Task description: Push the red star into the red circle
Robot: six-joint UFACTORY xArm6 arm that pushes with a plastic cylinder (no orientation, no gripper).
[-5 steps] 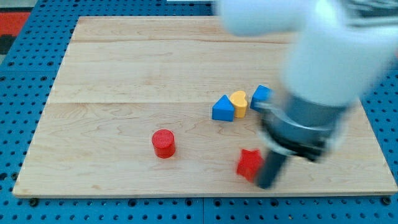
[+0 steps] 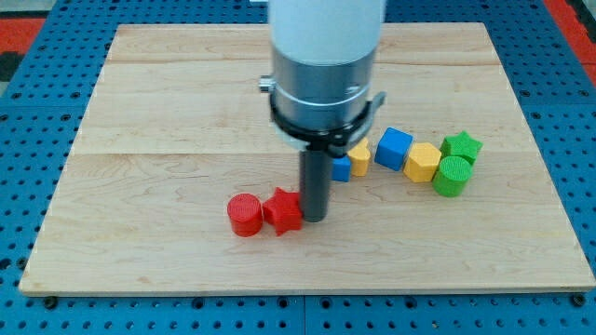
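Observation:
The red star [image 2: 282,211] lies on the wooden board [image 2: 168,121], touching the right side of the red circle [image 2: 245,214] near the view's bottom centre. My tip [image 2: 315,218] is right against the star's right side. The rod rises from there into the arm's large grey and white body [image 2: 326,65].
To the view's right of the rod stand a blue block [image 2: 341,167] partly hidden by the rod, a yellow heart [image 2: 358,157], a blue cube [image 2: 394,147], a yellow hexagon [image 2: 423,162], a green star [image 2: 461,145] and a green cylinder [image 2: 453,176].
My tip has moved to the view's left and pushed the red star leftwards until it touches the red circle. The arm no longer hides the blocks on the right.

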